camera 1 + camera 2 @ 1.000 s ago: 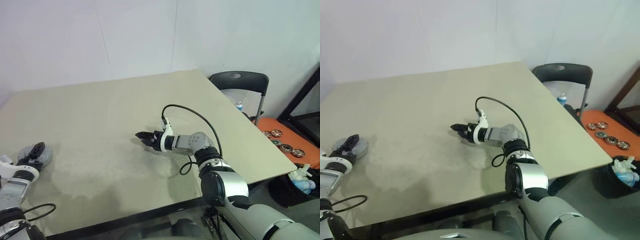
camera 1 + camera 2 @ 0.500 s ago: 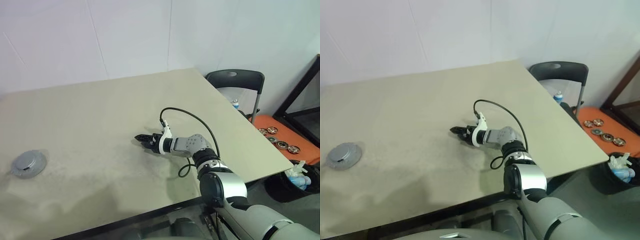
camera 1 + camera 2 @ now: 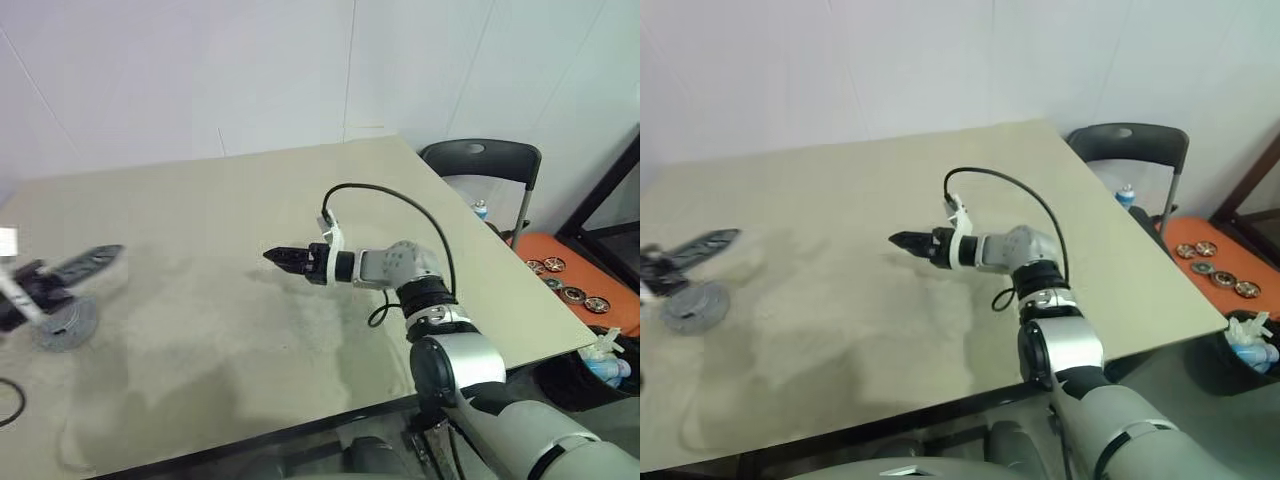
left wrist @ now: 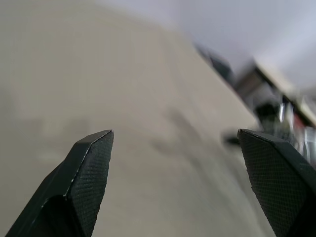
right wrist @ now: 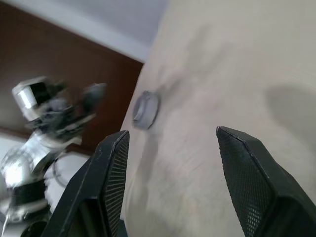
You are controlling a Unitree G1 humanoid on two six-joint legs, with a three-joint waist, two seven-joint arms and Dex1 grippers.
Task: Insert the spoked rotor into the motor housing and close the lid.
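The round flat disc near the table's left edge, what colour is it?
Silver-grey; the lid shows best in the right eye view.

Beside your left gripper (image 3: 95,256), the lid (image 3: 63,322) looks like dull silver-grey metal with a soft sheen. Your right gripper (image 5: 170,143) has matt black fingers (image 5: 247,173) with finely cross-hatched pads. Beneath both, the table (image 3: 250,200) is smooth, matt beige.

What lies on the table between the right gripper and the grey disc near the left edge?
Nothing: in the left eye view, only bare table separates the right gripper from the lid.
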